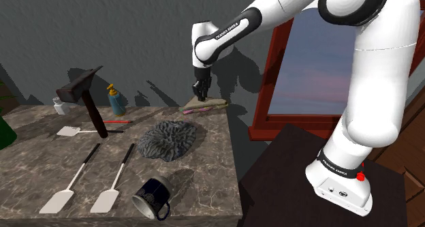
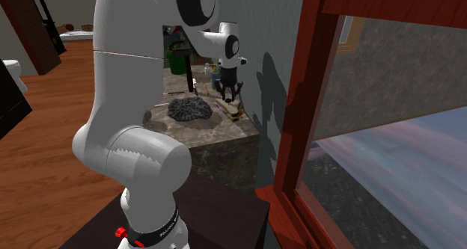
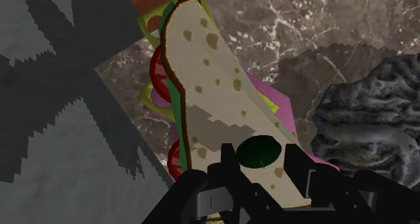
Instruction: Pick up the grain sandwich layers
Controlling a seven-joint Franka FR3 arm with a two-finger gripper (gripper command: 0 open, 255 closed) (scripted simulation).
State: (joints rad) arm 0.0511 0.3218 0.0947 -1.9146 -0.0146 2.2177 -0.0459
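Sandwich [image 3: 202, 75] just beneath the parted gripper [image 3: 261, 152]

Cream bread flecked tan, with a brown crust and red, green and pink fillings, on the sandwich [image 3: 208, 75]; brown, white-veined marble on the bench [image 1: 204, 161]; mottled grey on the cloth [image 1: 167, 140]; black on the pincer [image 3: 260, 155].

The triangular sandwich [image 3: 205, 81], speckled bread over red, green and pink layers, lies flat on the counter [image 1: 41, 165].
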